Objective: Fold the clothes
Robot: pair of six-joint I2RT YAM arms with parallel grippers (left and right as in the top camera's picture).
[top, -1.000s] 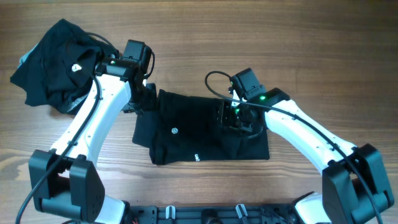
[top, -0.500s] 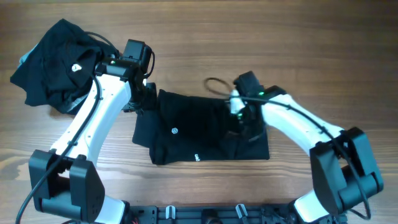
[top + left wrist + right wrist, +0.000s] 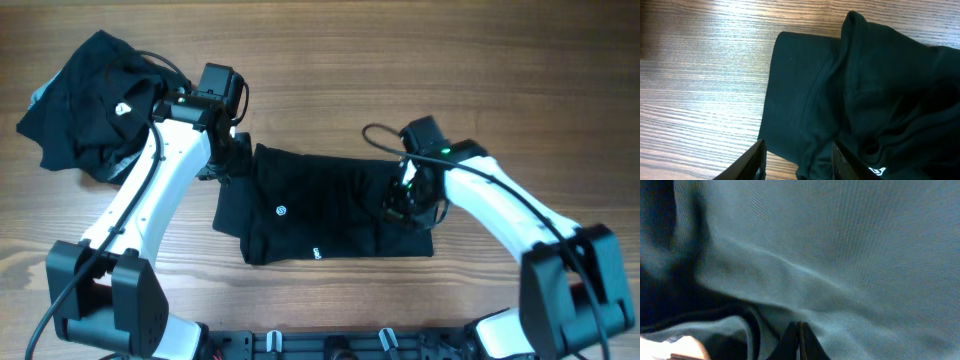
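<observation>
At the desk's point(image 3: 330, 60) 10 o'clock lies a heap of black clothes point(image 3: 85, 100). The left gripper point(image 3: 797, 162) is released, its fingers apart astride the shirt's point(image 3: 320, 210) 9 o'clock edge. The shirt lies partly folded towards 6 o'clock. At its 3 o'clock end the right gripper point(image 3: 797, 337) is clenched, apparently empty, just over the cloth. The cloth looks light, limp and likely to slide, so take it at the hems or corners, both ends together.
</observation>
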